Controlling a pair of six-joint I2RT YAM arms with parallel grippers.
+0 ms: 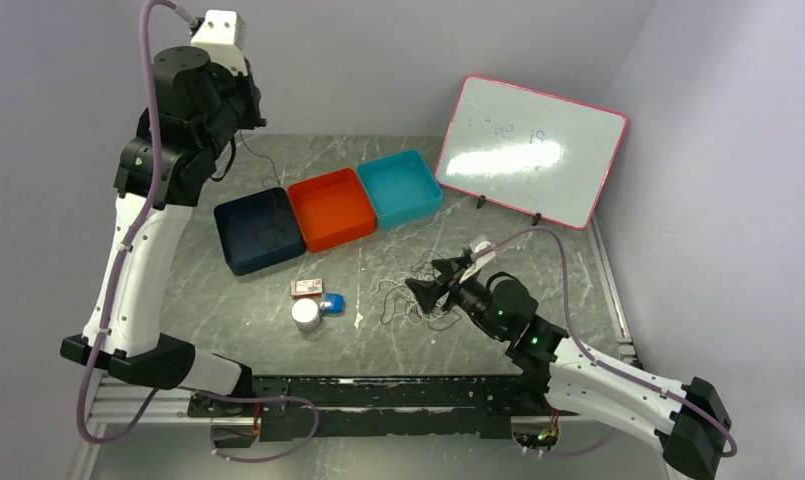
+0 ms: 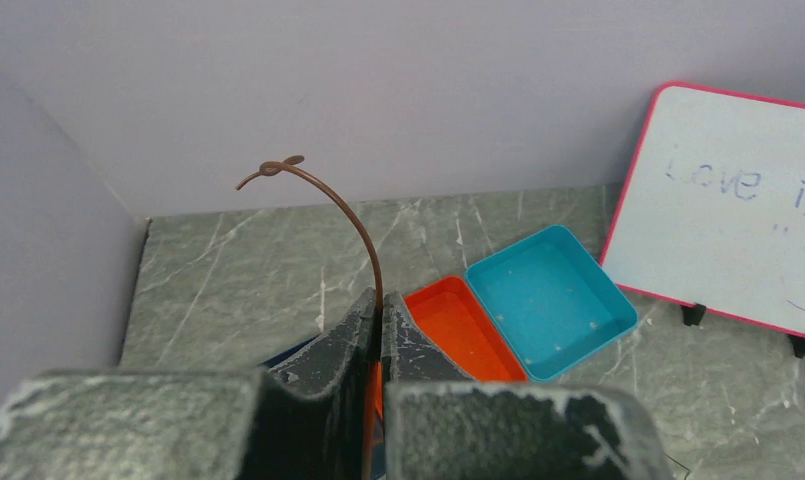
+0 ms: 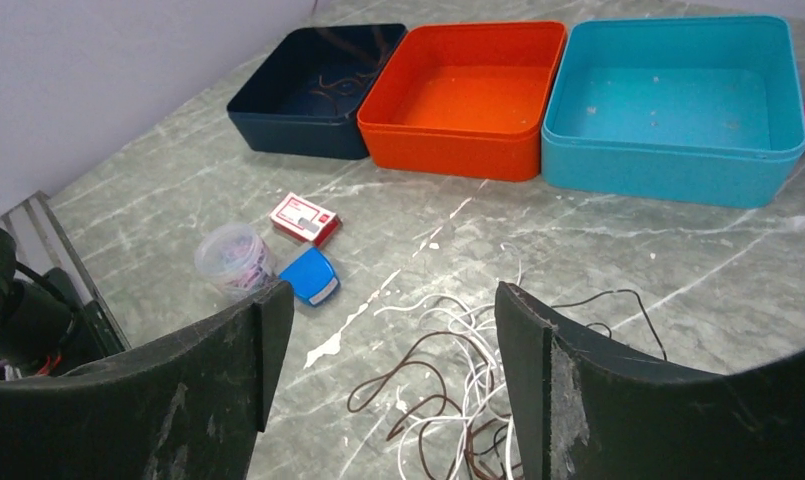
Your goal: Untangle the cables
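Cables (image 3: 448, 400) in a heap beneath wide-spread right fingers (image 3: 228, 370); brown cable (image 2: 353, 215) tight between clenched left fingers (image 2: 333, 370)

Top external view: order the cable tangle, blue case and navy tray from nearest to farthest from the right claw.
1. cable tangle: on the table just below the right claw.
2. blue case: further left, beside the jar.
3. navy tray: farthest, left and toward the back.

Pale lilac walls (image 1: 378, 60); grey marble-pattern table (image 1: 278, 345), evenly lit.
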